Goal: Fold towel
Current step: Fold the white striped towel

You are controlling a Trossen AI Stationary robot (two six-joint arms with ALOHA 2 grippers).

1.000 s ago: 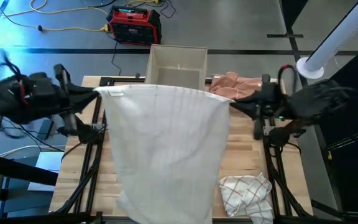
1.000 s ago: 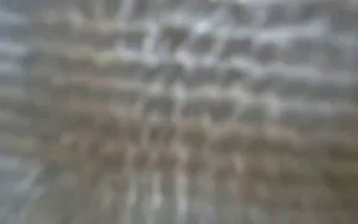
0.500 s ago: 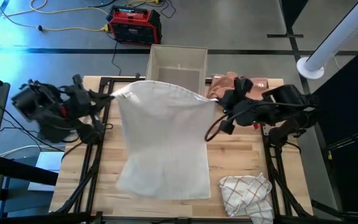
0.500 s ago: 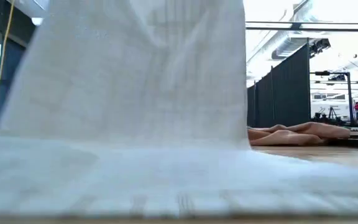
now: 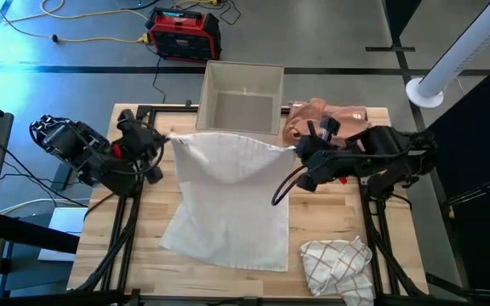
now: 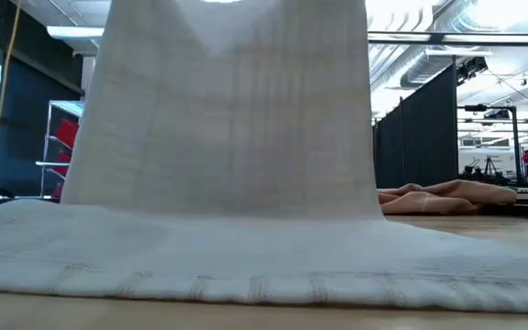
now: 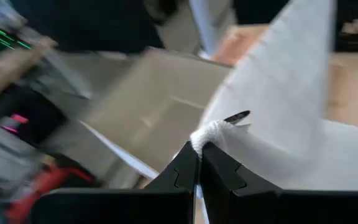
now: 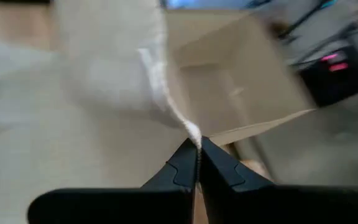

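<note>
My left claw [image 5: 165, 141] is clenched on one far corner of the white towel [image 5: 228, 200], and my right claw [image 5: 297, 150] grips the other far corner, the edge between them held up off the wooden surface [image 5: 330, 212]. The towel hangs down from that edge, and its near half lies spread flat along the middle of the surface. Beyond the raised edge stands an open beige box [image 5: 243, 95]. A peach cloth [image 5: 317, 114] lies bunched beside the box, behind my right arm. A smaller checked cloth [image 5: 337, 265] sits crumpled at the near right corner.
</note>
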